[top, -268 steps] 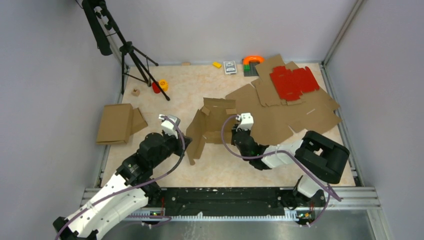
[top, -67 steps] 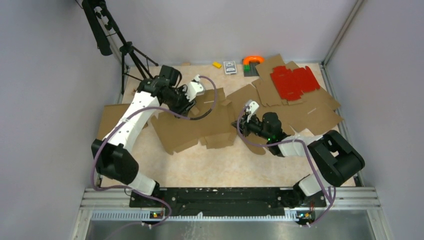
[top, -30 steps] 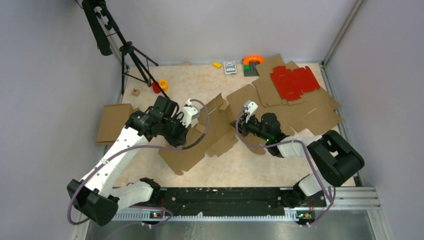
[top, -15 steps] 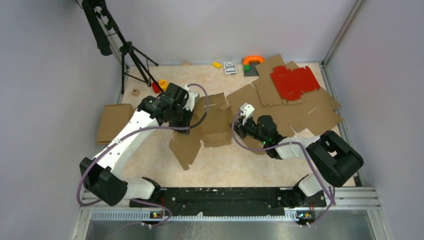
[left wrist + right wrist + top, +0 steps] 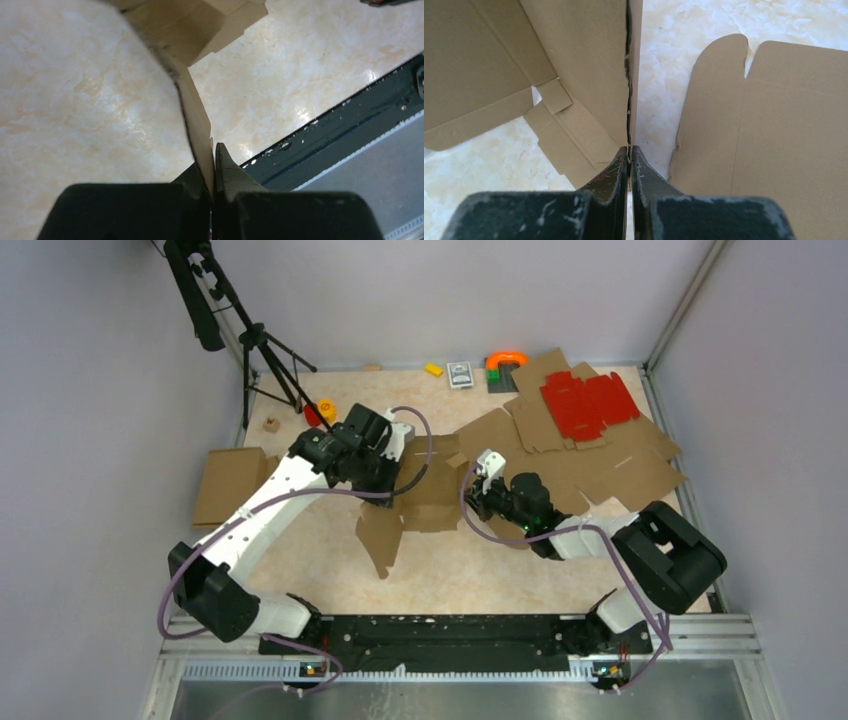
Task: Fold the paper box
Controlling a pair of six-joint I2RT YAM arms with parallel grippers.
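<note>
The paper box [image 5: 432, 502], a brown cardboard die-cut, stands partly raised at the table's middle, with one panel [image 5: 380, 540] hanging toward the near side. My left gripper [image 5: 398, 480] is shut on its left part; in the left wrist view the jaws [image 5: 214, 162] pinch a thin cardboard edge [image 5: 195, 120] seen end-on. From the right, my right gripper [image 5: 474, 502] is shut on the box's right wall. In the right wrist view that wall's edge [image 5: 631, 75] runs straight into the closed jaws [image 5: 629, 152], with inner flaps [image 5: 554, 95] to the left.
Flat cardboard sheets [image 5: 600, 465] cover the back right, a red die-cut sheet [image 5: 588, 405] on top; one sheet [image 5: 769, 125] lies beside my right gripper. Folded cardboard [image 5: 232, 485] lies at the left. A tripod [image 5: 265, 350] and small items [image 5: 460, 374] stand at the back.
My left gripper has swung back and right, pulling the box's left panel up from lying flat to standing. The right gripper has shifted slightly left with its wall.
</note>
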